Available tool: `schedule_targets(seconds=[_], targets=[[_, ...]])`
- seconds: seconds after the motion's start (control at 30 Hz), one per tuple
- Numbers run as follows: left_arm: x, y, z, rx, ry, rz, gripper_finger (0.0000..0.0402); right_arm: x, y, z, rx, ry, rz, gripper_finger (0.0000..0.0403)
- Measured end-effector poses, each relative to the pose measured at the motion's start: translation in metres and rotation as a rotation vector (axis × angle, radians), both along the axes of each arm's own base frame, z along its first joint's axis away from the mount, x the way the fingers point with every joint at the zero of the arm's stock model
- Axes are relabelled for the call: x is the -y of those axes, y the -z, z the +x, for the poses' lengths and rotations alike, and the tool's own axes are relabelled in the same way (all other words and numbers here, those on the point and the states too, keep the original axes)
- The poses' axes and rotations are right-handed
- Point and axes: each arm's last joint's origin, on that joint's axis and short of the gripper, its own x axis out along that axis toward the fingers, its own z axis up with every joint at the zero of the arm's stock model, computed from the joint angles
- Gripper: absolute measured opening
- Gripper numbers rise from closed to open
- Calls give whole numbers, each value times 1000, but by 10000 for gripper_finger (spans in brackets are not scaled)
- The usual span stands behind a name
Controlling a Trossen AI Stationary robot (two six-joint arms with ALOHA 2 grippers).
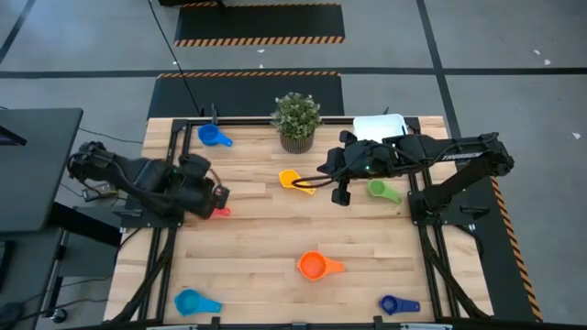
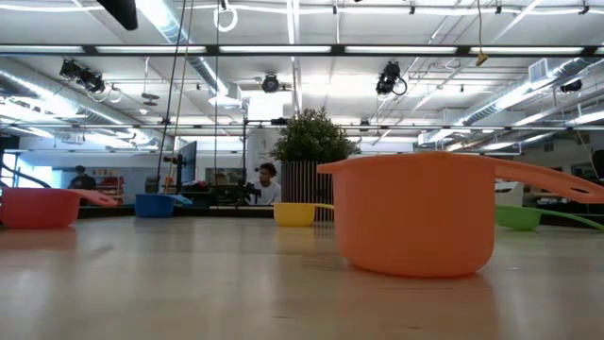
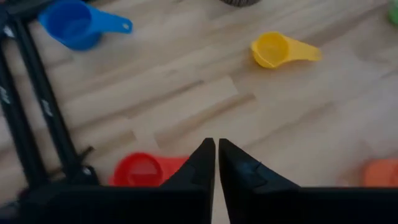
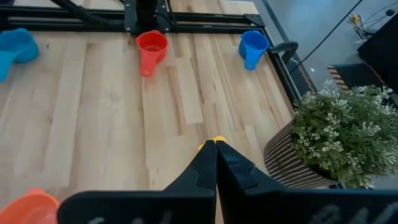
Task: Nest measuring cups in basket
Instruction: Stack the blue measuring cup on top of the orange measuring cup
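Note:
Measuring cups lie scattered on the wooden table: blue (image 1: 214, 137) at the far left, yellow (image 1: 292, 180) in the middle, green (image 1: 381, 190) on the right, and orange (image 1: 316, 266), light blue (image 1: 193, 301) and dark blue (image 1: 394, 304) near the front edge. The red cup (image 3: 143, 169) stands on the table just beside my left gripper (image 3: 216, 155), which hovers above it with a narrow gap between its fingertips. My right gripper (image 4: 215, 146) hangs shut and empty over the yellow cup (image 4: 216, 139). The white basket (image 1: 379, 126) sits at the far right, partly hidden by the right arm.
A potted green plant (image 1: 296, 119) stands at the far edge, between the blue cup and the basket. Black frame rails (image 3: 37, 106) run along the table's left side. Bare wood lies open across the table's middle.

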Motion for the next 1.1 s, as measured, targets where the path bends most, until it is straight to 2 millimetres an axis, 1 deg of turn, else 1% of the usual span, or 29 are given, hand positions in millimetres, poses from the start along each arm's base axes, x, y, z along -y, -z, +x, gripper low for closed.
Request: schedule_targets(seconds=[0.13, 0.27, 0.4, 0.5, 0.6, 0.77, 0.87, 1.0, 1.1], targets=[[-20, 0, 4, -62, 3, 33, 55, 0, 0, 0, -8, 1, -15, 4], [-39, 0, 6, -100, -38, 52, 89, 0, 0, -1, -14, -12, -31, 5], [-61, 1, 6, -106, -151, 24, 120, 0, 0, -1, -14, -12, -33, 5], [-79, 1, 4, -102, -256, -29, 135, 0, 1, 0, -15, -12, -33, 6], [-96, 1, 0, -82, -385, -60, 139, 0, 1, 0, -14, -12, -34, 6], [-123, 1, -8, -71, -525, -65, 139, 0, 1, 0, -14, -13, -33, 6], [-137, 3, -9, -59, -526, -51, 139, 0, 1, 0, -14, -13, -33, 6], [-151, 7, -8, -64, -464, -57, 139, 2, 1, 0, -14, -8, -32, 6], [-159, 10, -9, -63, -448, -42, 139, 5, -1, 2, 14, 3, 17, 6]])
